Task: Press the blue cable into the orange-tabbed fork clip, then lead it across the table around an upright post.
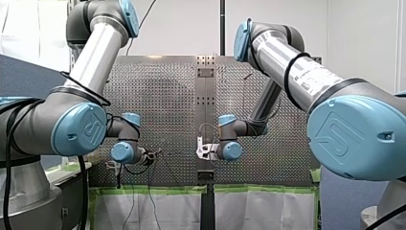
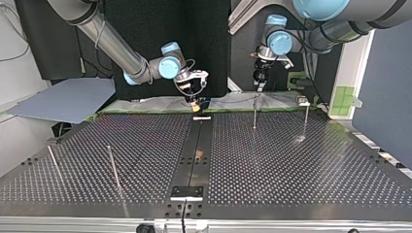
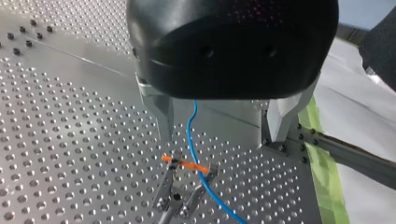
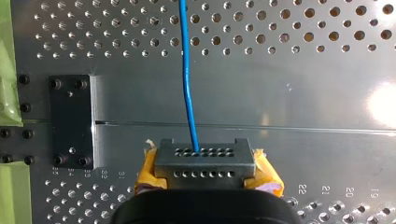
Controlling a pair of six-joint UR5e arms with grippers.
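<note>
Posts come first: two thin near posts point(image 2: 114, 167) lean at the top view's left, well apart from everything else on the perforated surface point(image 2: 291, 165). At that view's middle my right gripper point(image 2: 197, 100) hangs over the far edge. In its wrist view the yellow pads point(image 4: 266, 175) have a grey block with rows of holes between them, and out of it comes the blue cable point(image 4: 187, 93), which runs straight ahead over the bare seam, with a black plate point(image 4: 72, 121) off to one side.

Further right two far posts point(image 2: 254, 114) stand upright, with my left gripper point(image 2: 260, 83) above and behind them. Its metal fingers point(image 3: 159, 114) stand apart. The cable passes between them, touching neither, down to the fork clip point(image 3: 173, 198), where it crosses the orange tab point(image 3: 187, 164). Whether it is seated there I cannot tell. The gripper's black housing hides the cable's upper run, and I cannot make the cable out in the top view.
</note>
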